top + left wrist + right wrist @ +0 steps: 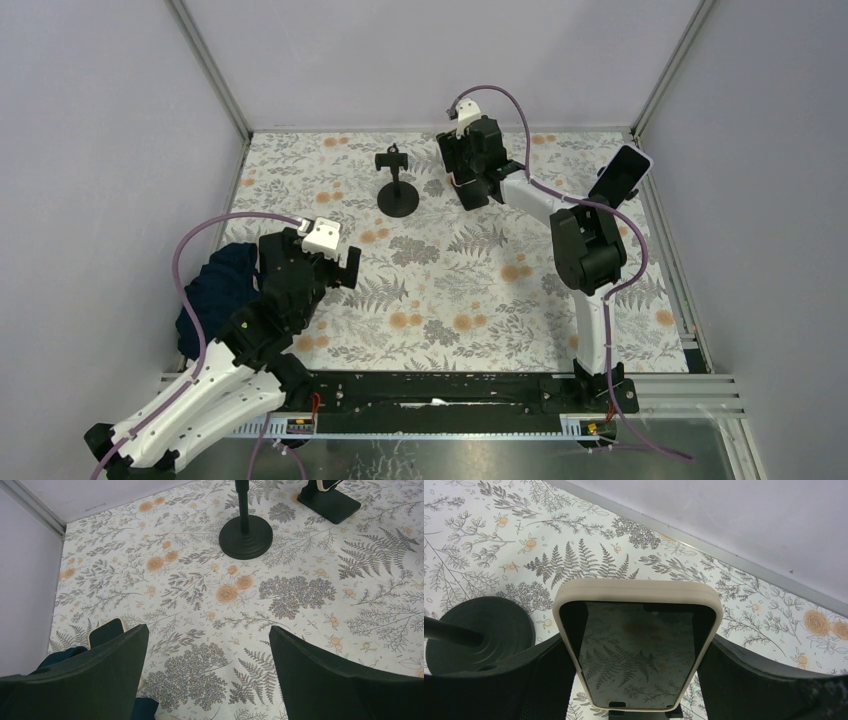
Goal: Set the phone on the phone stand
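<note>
Nearest the bases, the left end effector (209, 629) hangs high over the flowered tabletop (470, 300), jaws spread wide, gripping nothing. Just to its left a dark blue cloth (213, 285) lies bunched at the tabletop's left edge. In the left wrist view a cream-rimmed slab (106, 631), dark-faced and phone-like, pokes out beside that cloth. The right arm (590, 255) rises from its base at near right, bends at the elbow, then reaches toward far centre. By the right edge, just beyond that elbow, a pale-rimmed slab (622, 173) sits tilted; can't tell what props it. Farther back the phone stand (398, 195) is upright on its round black base, approx mid-tabletop near the back wall. The right end effector (639, 647) sits just right of the stand, closed on the phone (636, 630), w/ one finger against each long edge. The phone has a cream case, and its dark screen mirrors the fern print. It's beside the stand's base, not on the stand. Whether its lower end touches the tabletop, can't tell.
</note>
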`<state>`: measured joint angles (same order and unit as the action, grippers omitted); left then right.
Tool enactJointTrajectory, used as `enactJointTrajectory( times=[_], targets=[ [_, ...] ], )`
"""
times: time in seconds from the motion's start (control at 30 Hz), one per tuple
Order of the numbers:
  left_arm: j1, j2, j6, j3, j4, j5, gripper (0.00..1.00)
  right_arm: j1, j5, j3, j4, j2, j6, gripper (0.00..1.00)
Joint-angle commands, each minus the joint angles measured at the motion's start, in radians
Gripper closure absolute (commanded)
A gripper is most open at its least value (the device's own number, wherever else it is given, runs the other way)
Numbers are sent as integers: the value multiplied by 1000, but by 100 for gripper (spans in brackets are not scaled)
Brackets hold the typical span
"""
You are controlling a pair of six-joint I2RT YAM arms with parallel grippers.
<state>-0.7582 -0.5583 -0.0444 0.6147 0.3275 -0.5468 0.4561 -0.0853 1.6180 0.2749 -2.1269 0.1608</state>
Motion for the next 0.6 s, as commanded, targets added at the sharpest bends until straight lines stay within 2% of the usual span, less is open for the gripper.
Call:
enactJointTrajectory(
  times=[0.0,0.57],
  targets=[
    [4,-2,-23,-10,-39,6,2,-12,2,13,65,92,14,76],
    [4,-6,-26,-11,-41,9,2,-52,84,59,32,63,-10,74]
  ],
)
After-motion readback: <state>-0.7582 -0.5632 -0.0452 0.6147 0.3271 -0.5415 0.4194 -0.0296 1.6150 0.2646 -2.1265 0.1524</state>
